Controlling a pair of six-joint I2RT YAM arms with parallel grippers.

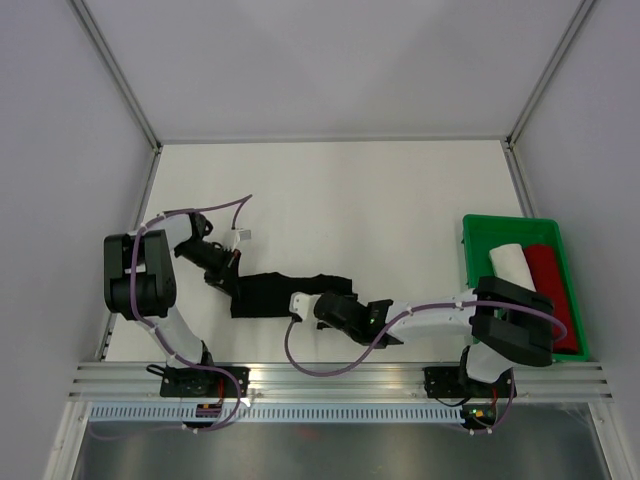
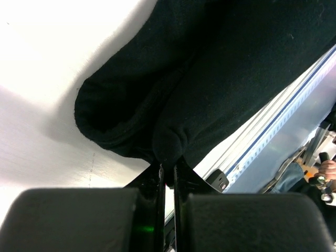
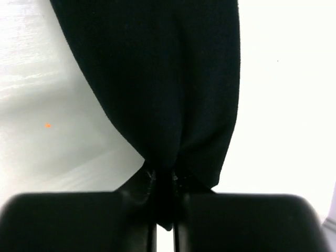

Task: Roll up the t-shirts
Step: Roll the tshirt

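Note:
A black t-shirt [image 1: 285,291] lies bunched into a long strip on the white table, between the two arms. My left gripper [image 1: 236,285] is shut on its left end; the left wrist view shows a pinch of black cloth [image 2: 210,89] caught between the jaws of my left gripper [image 2: 168,167]. My right gripper [image 1: 322,305] is shut on the right end, and black cloth [image 3: 157,79] hangs from the closed jaws of my right gripper [image 3: 164,176]. A white roll [image 1: 512,262] and a red roll [image 1: 552,285] lie side by side in the green bin [image 1: 468,232].
The green bin stands at the right edge of the table, behind my right arm's base. A metal rail [image 1: 340,375] runs along the near edge. White walls close the table at the back and both sides.

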